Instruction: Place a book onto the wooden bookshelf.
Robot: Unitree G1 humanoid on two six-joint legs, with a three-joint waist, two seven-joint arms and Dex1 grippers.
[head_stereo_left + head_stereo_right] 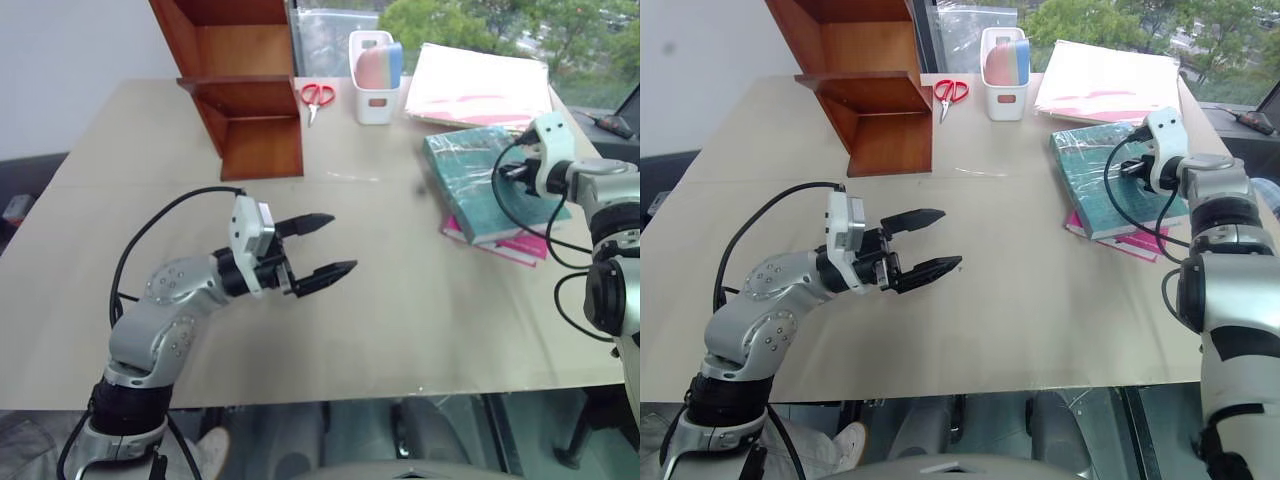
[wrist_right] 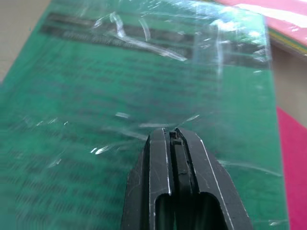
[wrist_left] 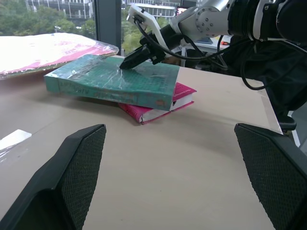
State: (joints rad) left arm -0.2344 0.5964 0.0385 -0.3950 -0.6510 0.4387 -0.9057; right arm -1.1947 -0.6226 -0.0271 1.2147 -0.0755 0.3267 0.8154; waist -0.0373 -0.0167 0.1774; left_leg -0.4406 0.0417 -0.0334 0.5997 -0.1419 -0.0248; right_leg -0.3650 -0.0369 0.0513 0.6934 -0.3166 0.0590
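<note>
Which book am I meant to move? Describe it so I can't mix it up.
Start at the wooden bookshelf at the table's far left, then look across to the right side, near the pale pink paper stack. The book is the thick teal-green one in crinkly plastic wrap, lying on top of a thinner magenta-pink book.

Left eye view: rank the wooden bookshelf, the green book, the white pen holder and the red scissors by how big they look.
1. wooden bookshelf, cut off at the top edge
2. green book
3. white pen holder
4. red scissors

The shelf, holder and scissors sit farther back, so they look smaller than they are.
</note>
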